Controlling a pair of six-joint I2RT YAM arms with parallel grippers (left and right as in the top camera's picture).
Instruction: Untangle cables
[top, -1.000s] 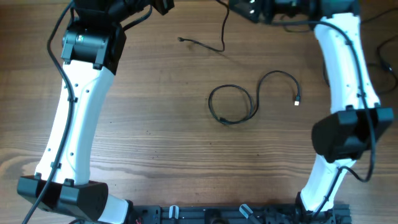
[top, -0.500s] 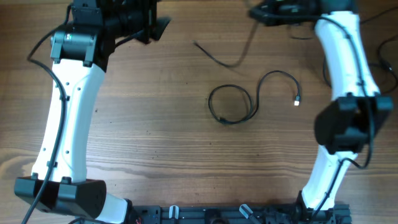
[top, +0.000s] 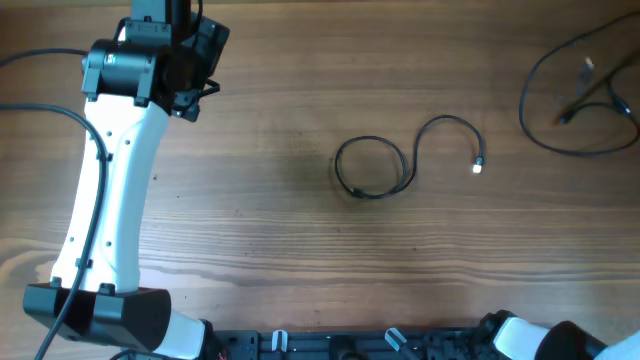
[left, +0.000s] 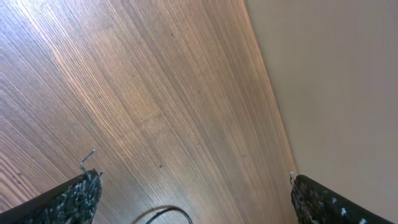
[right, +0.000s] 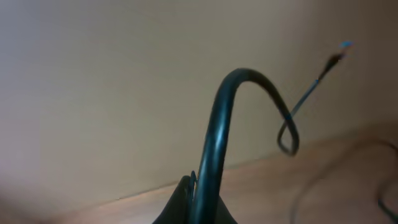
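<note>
the right gripper (right: 193, 202) is clamped on a cable (right: 214, 137) held up above the surface (top: 260, 240), so its slack could slip free and fall across the coiled cable (top: 375, 170) at mid-surface, re-tangling them; the left gripper (left: 193, 186) hangs apart, empty

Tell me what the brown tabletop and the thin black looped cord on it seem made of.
The brown tabletop looks like wood or wood-look laminate with a matte finish: long grain streaks run across it. The thin black looped cord looks rubber- or plastic-coated, smooth, curling loosely; its small pale plug tip appears metallic.
</note>
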